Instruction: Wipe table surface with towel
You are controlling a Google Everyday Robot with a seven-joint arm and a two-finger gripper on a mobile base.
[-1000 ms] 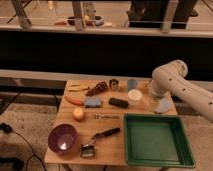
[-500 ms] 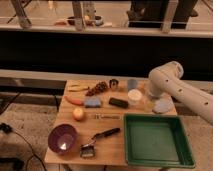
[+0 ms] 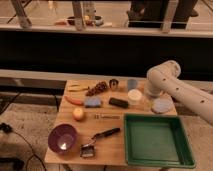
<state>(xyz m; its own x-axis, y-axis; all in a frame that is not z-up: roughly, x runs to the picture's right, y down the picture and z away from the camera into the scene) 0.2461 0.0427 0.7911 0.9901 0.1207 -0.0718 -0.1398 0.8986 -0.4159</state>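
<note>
Jaws spread wide, your gripper [image 3: 149, 95] hangs over the light brown wooden table surface [image 3: 115, 146], between the round white cup [image 3: 134, 96] and the pale blue-grey cloth towel [image 3: 162, 105].

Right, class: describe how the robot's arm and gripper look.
The arm is smooth and white: thick rounded tubes, a bulbous elbow joint, small dark dots along the forearm. No loose cables show. The gripper, at its end between the white cup and towel, is too hidden to describe.

Single raised view, angled down at table surface [image 3: 111, 147], moderately near
</note>
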